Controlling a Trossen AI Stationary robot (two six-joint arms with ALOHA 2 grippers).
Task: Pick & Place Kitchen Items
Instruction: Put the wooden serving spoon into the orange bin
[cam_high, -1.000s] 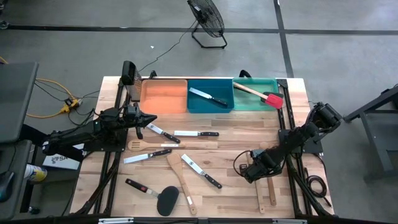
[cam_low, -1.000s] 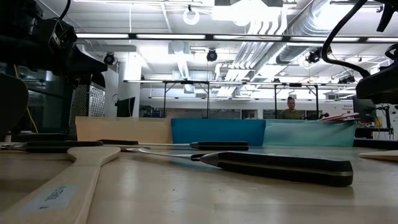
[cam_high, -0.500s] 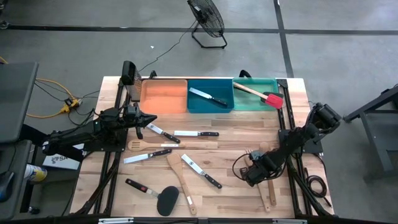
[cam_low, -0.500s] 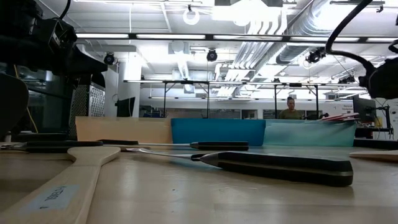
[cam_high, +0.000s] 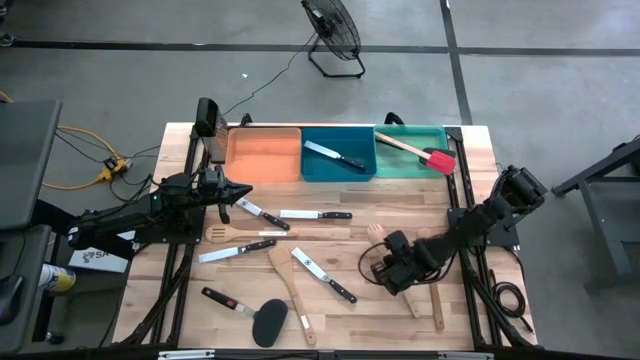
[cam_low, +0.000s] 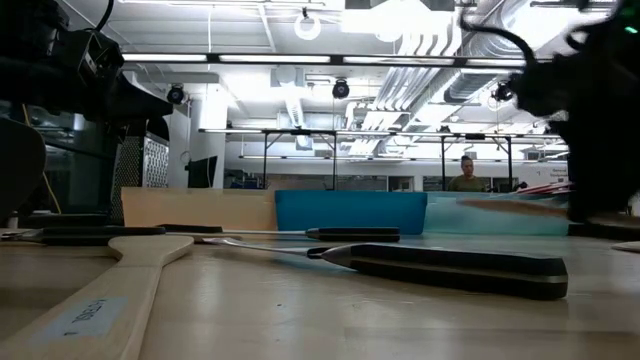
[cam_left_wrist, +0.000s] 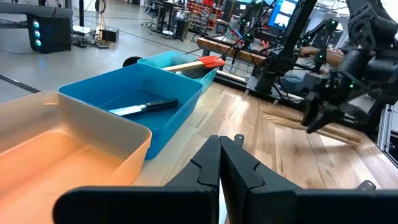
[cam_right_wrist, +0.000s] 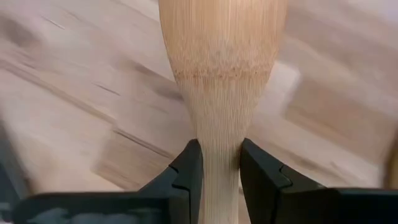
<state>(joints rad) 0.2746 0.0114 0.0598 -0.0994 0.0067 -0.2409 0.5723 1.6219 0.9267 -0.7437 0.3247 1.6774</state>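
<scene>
My right gripper is over the right half of the table, shut on a pale wooden utensil; the low view shows this utensil as a blur above the tabletop. My left gripper hovers shut and empty near the orange bin, and its fingers meet in the left wrist view. A knife lies in the blue bin. A red-headed turner rests across the green bin. Several knives and wooden utensils lie flat on the table. My right gripper pinches the wooden utensil by its narrow neck, just below where it widens into the head, one finger on each side. It comes from above, slanting down. The head end is raised off the table; the handle end shows on the near side of the gripper.
Another wooden utensil lies near the table's right near corner. A black-headed turner and a knife lie at the near edge. Three bins line the far edge. A person stands in the room beyond the table.
My right gripper has moved toward the table's left with the wooden utensil, raising it off the table. The utensil's head now points toward the left and far side, away from the second wooden utensil, which stayed in place.
</scene>
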